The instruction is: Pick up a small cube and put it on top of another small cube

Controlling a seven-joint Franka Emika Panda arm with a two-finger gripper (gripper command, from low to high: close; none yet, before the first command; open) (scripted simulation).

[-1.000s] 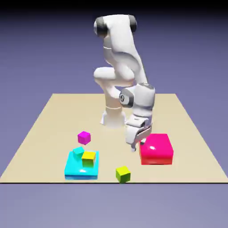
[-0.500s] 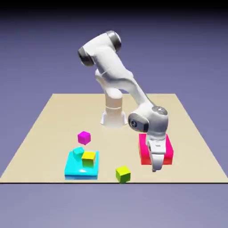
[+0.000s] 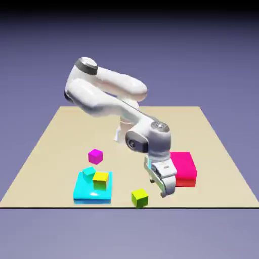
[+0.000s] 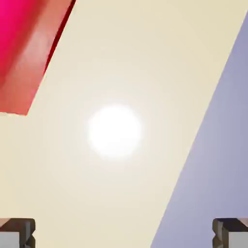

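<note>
Exterior view: white arm bent low over the near part of the counter (image 3: 55, 131), tool (image 3: 163, 191) hanging just above the surface, fingers apart with nothing between them. Small lime cube (image 3: 139, 198) resting on the counter close to its near edge, to the exterior view's left of the tool and just beside it, not touching. Flat pink-red block (image 3: 183, 168) directly behind the tool and toward the exterior view's right, partly covered by the wrist. Farther off on the lime cube's side, well apart from the tool: flat cyan block (image 3: 86, 191) carrying a yellow-topped small cube (image 3: 101, 177) and a small teal cube (image 3: 89, 171), with a magenta small cube (image 3: 95, 156) beyond it on the bare surface.

Hand view: two grey fingertips (image 4: 17, 232) at the lower corners, spread wide, only bare counter and a bright glare spot between them. Corner of the pink-red block at upper left; backdrop past the counter's edge at right. Lime cube absent from this view, so not yet under the tool.

Judged from this: pick not begun; a short sideways shift toward the exterior view's left needed to bring the open fingers over the lime cube before any descent. Cube roughly equal in every direction, so no long axis to align with; near counter edge close by, worth minding.
</note>
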